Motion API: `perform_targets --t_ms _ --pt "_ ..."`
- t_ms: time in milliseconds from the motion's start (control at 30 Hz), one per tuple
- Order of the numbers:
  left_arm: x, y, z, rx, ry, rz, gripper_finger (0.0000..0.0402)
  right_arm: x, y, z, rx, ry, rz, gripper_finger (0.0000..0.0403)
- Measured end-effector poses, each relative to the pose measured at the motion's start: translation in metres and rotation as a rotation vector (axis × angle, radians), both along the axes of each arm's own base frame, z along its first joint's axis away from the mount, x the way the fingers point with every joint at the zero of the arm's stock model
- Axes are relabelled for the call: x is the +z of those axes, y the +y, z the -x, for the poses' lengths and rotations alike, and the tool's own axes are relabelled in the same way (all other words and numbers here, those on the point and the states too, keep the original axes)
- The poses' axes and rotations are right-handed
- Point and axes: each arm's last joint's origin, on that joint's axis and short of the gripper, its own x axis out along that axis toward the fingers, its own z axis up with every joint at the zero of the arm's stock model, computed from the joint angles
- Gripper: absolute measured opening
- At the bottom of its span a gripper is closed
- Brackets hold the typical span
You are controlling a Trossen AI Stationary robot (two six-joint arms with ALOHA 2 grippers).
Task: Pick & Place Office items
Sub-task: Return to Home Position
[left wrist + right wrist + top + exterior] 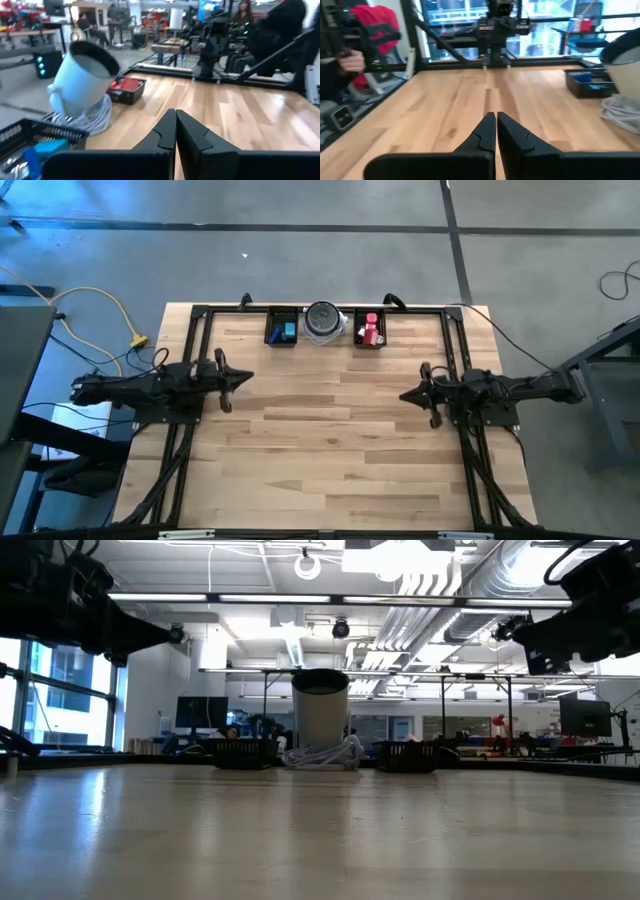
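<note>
Wrist views show left gripper (175, 131) and right gripper (496, 131) closed; overhead, blue items (289, 331) fill left tray (283, 344), red items (371, 328) right tray (370, 346), hidden at table level.

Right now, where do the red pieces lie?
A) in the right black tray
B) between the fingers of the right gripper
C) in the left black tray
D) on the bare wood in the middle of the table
A: the high view shows the red pieces inside the right black tray, not on the wood.
</note>
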Motion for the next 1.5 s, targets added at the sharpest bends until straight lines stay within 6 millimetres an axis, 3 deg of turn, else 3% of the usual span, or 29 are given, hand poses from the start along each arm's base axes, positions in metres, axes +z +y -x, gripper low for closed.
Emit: perform_targets --t_ms 367,1067,1500 --pt "-0.011 0.011 -0.006 0.113 0.109 0.068 0.0 -0.001 -0.014 -0.001 -0.129 0.015 0.016 0.0003" --pt "0.004 0.008 0.003 0.076 -0.048 -0.008 0.0 0.001 -0.016 -0.001 -0.161 -0.015 -0.002 0.0003" --pt "0.003 0.008 0.003 0.071 -0.029 -0.004 0.0 0.002 -0.016 -0.001 -0.162 -0.022 -0.004 0.0003"
